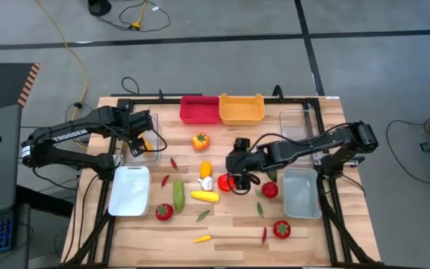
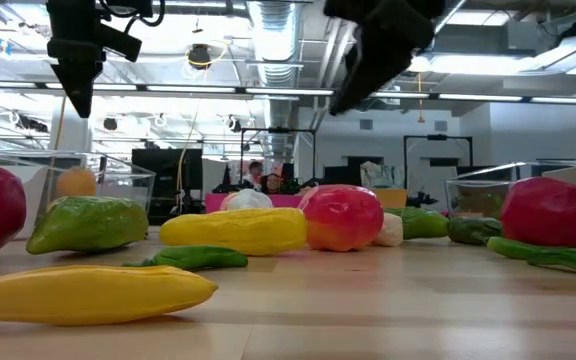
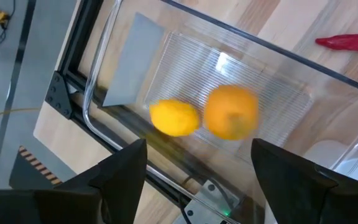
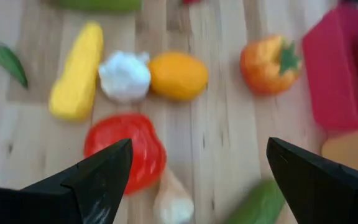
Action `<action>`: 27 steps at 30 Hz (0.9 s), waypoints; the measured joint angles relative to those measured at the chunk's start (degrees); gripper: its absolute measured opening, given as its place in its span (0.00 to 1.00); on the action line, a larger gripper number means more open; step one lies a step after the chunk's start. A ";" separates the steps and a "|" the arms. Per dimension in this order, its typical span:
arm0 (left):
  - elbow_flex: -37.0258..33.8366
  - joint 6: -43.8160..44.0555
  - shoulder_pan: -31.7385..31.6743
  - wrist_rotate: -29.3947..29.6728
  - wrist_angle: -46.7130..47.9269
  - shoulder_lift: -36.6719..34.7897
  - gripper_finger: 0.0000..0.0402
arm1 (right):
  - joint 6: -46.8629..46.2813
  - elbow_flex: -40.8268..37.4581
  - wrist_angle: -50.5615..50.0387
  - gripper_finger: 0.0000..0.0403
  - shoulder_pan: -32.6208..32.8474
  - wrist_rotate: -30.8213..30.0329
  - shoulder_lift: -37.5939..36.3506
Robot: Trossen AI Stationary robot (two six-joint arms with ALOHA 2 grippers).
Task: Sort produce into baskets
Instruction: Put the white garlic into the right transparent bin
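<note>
Right gripper lines up over the red bell pepper

Right gripper [image 1: 239, 179] hovers jaws wide, empty, red bell pepper [image 4: 126, 149] directly beneath; garlic [image 4: 124, 75] and orange piece [image 4: 178, 75] just beyond it. Further off from the pepper, left gripper [image 3: 197, 171] hangs open over the clear tub [image 3: 347, 99] holding a lemon [image 3: 174, 117] and an orange [image 3: 230, 112].

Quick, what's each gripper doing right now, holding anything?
Left gripper: open, empty, above the clear tub.
Right gripper: open, empty, over the red bell pepper.
</note>
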State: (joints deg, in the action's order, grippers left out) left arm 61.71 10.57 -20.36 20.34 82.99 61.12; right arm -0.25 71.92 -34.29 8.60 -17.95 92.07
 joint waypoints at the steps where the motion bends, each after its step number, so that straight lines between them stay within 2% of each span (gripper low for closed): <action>1: 0.00 0.02 0.00 0.00 -0.04 0.01 0.69 | -0.40 0.00 -1.03 0.98 -0.08 0.02 0.00; 14: 0.00 0.02 0.00 -0.52 -0.42 0.02 0.69 | -0.96 -0.04 -11.96 0.98 -0.78 3.24 6.24; 27: 0.00 0.00 0.00 -0.61 -1.80 0.01 0.69 | 0.72 -0.02 -12.52 0.97 -2.52 3.04 17.22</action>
State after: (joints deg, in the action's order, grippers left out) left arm 61.71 10.57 -20.36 19.73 81.19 61.14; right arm 0.47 71.90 -46.81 6.08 -14.91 109.29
